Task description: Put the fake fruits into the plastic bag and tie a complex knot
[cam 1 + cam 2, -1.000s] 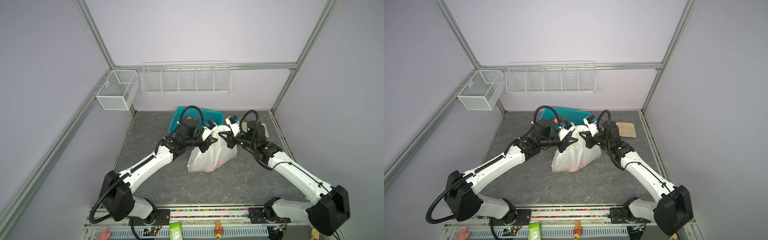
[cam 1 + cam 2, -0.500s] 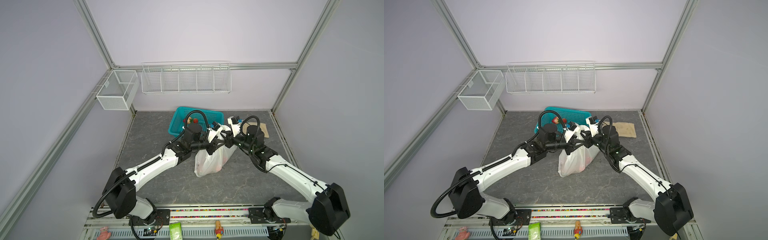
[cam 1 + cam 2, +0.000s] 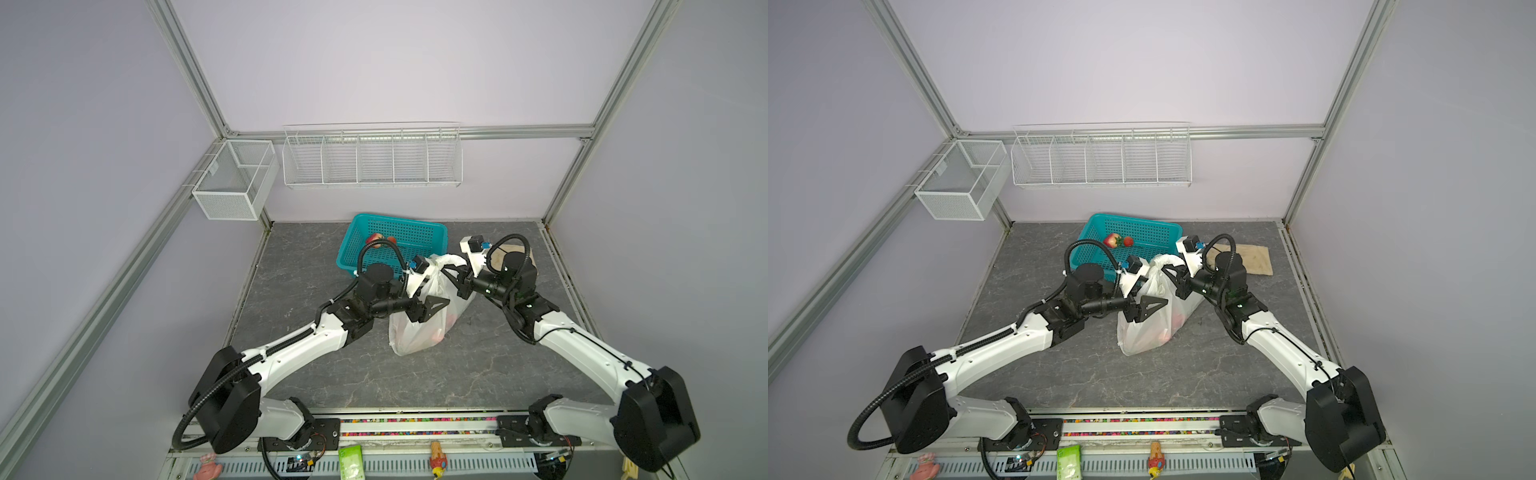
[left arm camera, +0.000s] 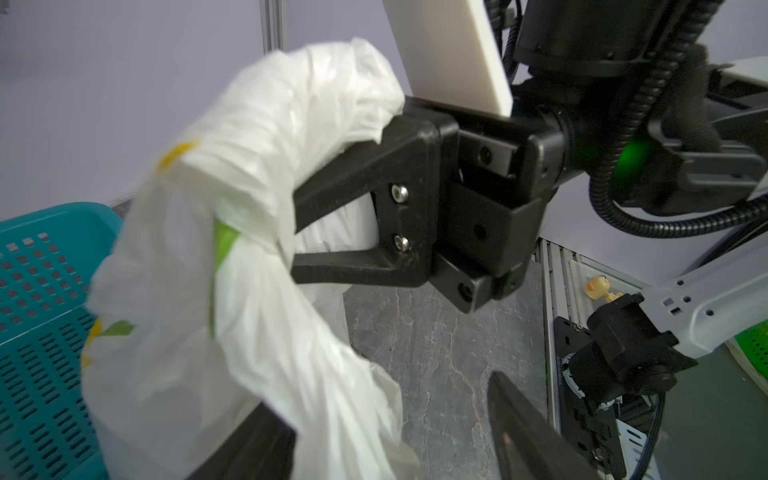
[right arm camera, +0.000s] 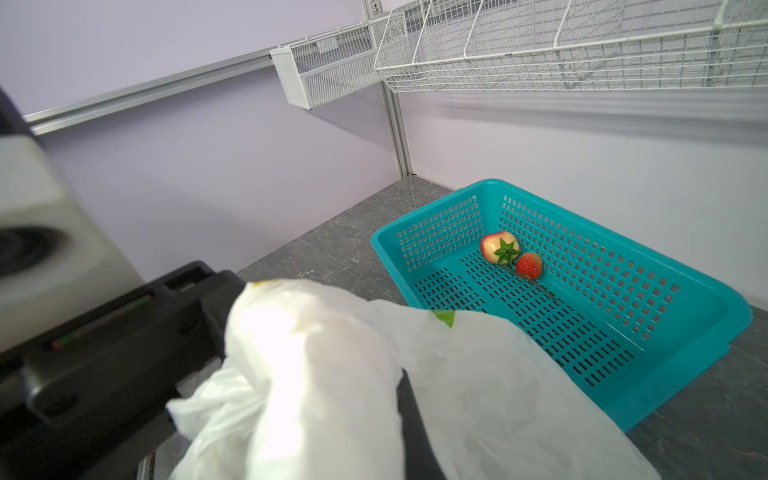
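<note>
Left claw (image 3: 434, 309) newly apart; bag (image 3: 415, 337) upright

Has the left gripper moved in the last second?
Yes. The left gripper has shifted away from the basket, toward the lower right in both top views, and has opened.

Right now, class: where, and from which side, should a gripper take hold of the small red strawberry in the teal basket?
Take the small red strawberry across its rounded middle, coming straight down from above: the walls of the teal basket likely block any sideways approach. Turn the jaws so neither drops where the peach-red fruit lies right beside it.
</note>
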Controlling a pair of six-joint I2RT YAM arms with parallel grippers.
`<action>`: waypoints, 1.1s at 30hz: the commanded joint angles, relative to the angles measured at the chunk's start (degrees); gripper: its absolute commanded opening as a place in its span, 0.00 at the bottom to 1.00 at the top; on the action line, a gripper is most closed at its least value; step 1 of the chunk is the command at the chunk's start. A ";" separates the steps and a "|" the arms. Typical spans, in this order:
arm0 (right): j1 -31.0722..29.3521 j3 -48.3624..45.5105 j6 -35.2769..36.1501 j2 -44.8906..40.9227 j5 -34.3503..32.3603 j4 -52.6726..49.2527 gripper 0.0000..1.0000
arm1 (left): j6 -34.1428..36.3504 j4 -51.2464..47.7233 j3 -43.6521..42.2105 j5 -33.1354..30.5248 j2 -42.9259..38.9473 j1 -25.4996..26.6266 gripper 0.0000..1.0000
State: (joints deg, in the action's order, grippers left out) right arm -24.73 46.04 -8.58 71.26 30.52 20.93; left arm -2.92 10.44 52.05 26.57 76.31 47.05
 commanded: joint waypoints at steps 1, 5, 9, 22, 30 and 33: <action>0.06 -0.74 -2.73 -0.44 1.13 5.30 0.06 | -0.45 -0.32 -2.86 -1.34 -2.60 -0.38 0.67; -1.09 -0.69 -7.11 1.04 -1.25 8.04 0.06 | -3.60 4.96 -5.40 0.65 -2.80 0.19 0.53; -1.46 -0.79 -11.28 1.99 -2.35 10.70 0.06 | -3.56 8.85 -5.19 -0.63 -0.78 3.20 0.47; -0.94 -2.87 -15.18 3.60 9.06 15.77 0.06 | -5.53 19.83 -6.25 -3.45 7.28 5.05 0.62; -0.63 -4.46 -21.23 5.51 12.81 23.96 0.06 | -2.61 20.51 -11.24 -3.11 3.22 4.22 0.73; -0.59 -4.89 -23.58 6.70 13.26 27.50 0.06 | -0.96 19.47 -12.68 -3.73 1.20 3.95 0.76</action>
State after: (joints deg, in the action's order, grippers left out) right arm -25.47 42.19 -27.44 77.19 40.64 40.82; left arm -5.69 29.69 40.40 23.73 79.83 51.53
